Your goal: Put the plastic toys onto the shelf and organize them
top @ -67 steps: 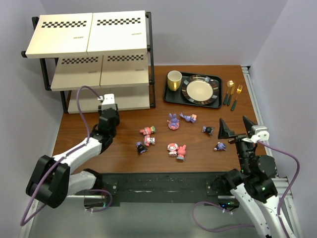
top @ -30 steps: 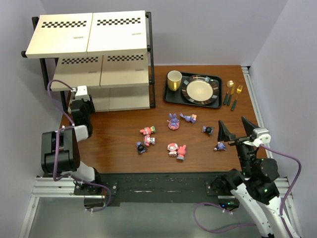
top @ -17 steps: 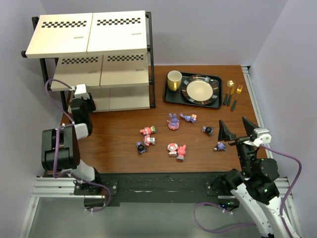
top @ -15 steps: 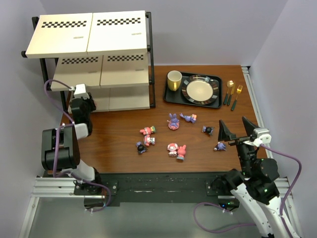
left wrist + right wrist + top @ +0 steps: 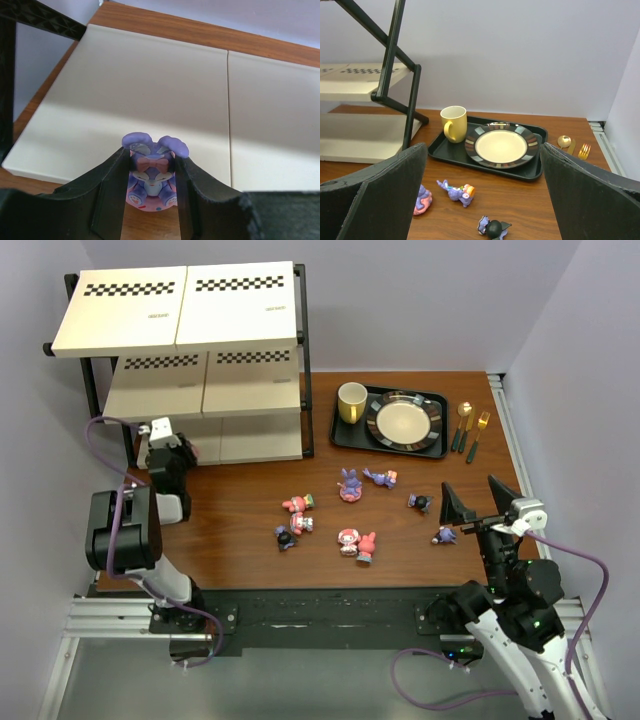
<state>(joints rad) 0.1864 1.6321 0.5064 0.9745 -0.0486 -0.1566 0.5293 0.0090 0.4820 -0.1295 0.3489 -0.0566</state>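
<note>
We begin with the brown surface (image 5: 240,540), seen whole only from above. The shelf (image 5: 180,310) stands at its far left corner, directly ahead of the left pincer (image 5: 150,159). From above we see three stacked tiers. The left wrist view shows only the lowest cream board, spreading just beyond the fingertips.

Ahead and to the left of the right pincer (image 5: 472,506) lies the black tray (image 5: 352,437), carrying the striped plate (image 5: 404,423) and the yellow mug (image 5: 351,401). The gold cutlery (image 5: 470,430) lies just right of the tray. The right wrist view shows all of these from the side, framed between its two fingers.

From above we count nine loose toys (image 5: 348,540) scattered on the surface between the two pincers, nearer the right one. The right wrist view catches only three of them, low between its fingers.

One more toy, a purple bunny (image 5: 150,175) on a pink round base, shows whole only in the left wrist view, since from above the wrist hides most of it. The left pincer is closed partway on it, one finger against each side, with the ears rising above the fingertips. The bunny's base sits at the near edge of the lowest board, and we cannot tell whether it touches the surface.

The right pincer is spread wide and holds nothing. A small purple toy lies near its left finger.
</note>
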